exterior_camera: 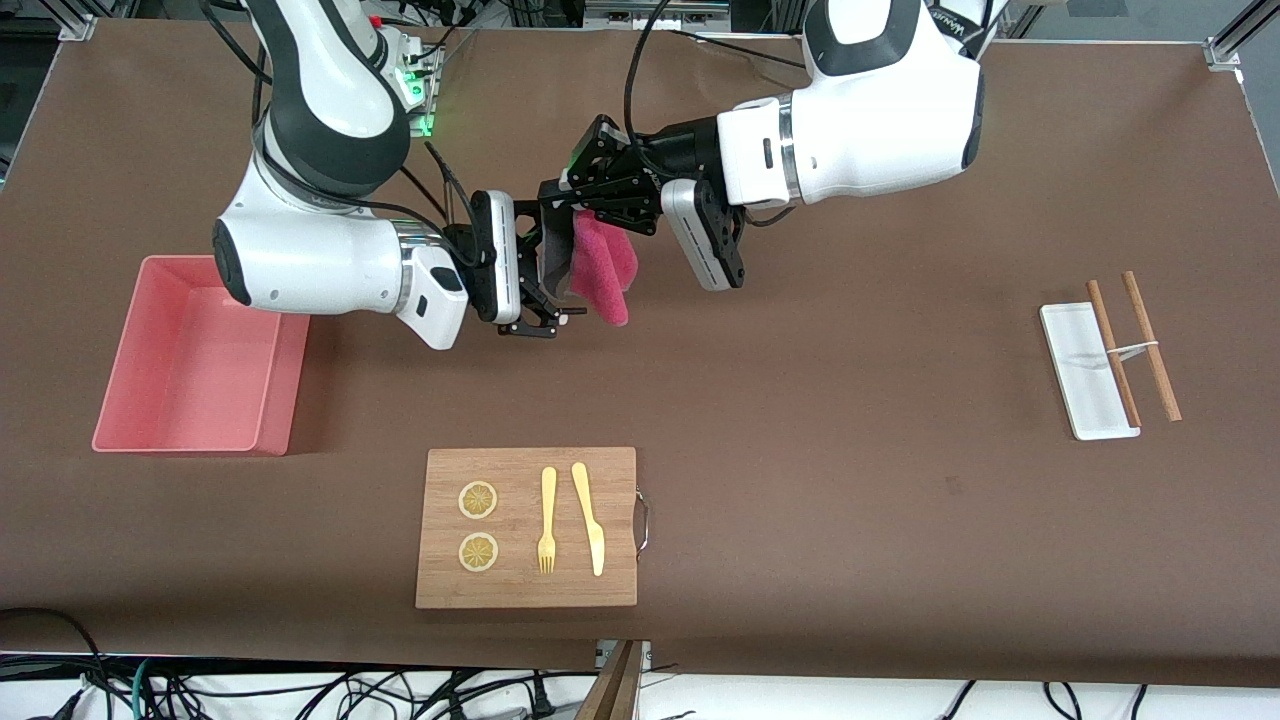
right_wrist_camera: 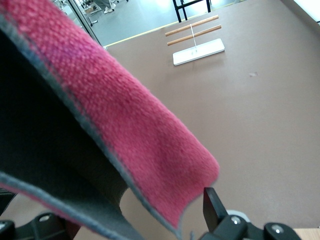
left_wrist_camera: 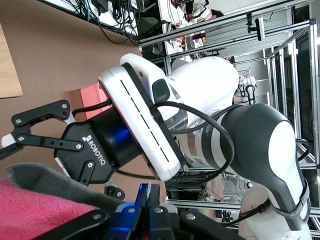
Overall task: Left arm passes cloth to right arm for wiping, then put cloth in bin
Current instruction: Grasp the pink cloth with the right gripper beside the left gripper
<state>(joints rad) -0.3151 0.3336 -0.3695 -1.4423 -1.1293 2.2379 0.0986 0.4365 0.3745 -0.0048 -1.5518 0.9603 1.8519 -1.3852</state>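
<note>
We see the left pincer (exterior_camera: 580, 205) up in the air over the bare middle of the desk (exterior_camera: 850, 400), its fingers clamped on the upper edge of the cloth (exterior_camera: 603, 268), which hangs down from it as a folded magenta-red flap with a grey underside. The right pincer (exterior_camera: 548, 270) hovers just beside it, its jaws spread wide around the hanging cloth without closing on it; in the right wrist view the cloth (right_wrist_camera: 125, 125) fills most of the picture, right in front of one dark fingertip (right_wrist_camera: 214, 204). In the left wrist view we see the right pincer (left_wrist_camera: 30, 135) with its fingers parted close to the cloth (left_wrist_camera: 35, 207). Both arms reach in toward each other from their bases. The bin (exterior_camera: 200, 360), a salmon-pink tub, stands on the desk toward the right arm's end, partly under the right arm. Nearer to the front camera lies a wooden board (exterior_camera: 527, 527) carrying two lemon slices (exterior_camera: 478, 500), a yellow fork (exterior_camera: 547, 520) and a yellow knife (exterior_camera: 590, 518). Toward the left arm's end, well apart from the rest, a small white tray (exterior_camera: 1085, 370) lies beside two brown sticks (exterior_camera: 1135, 345).
</note>
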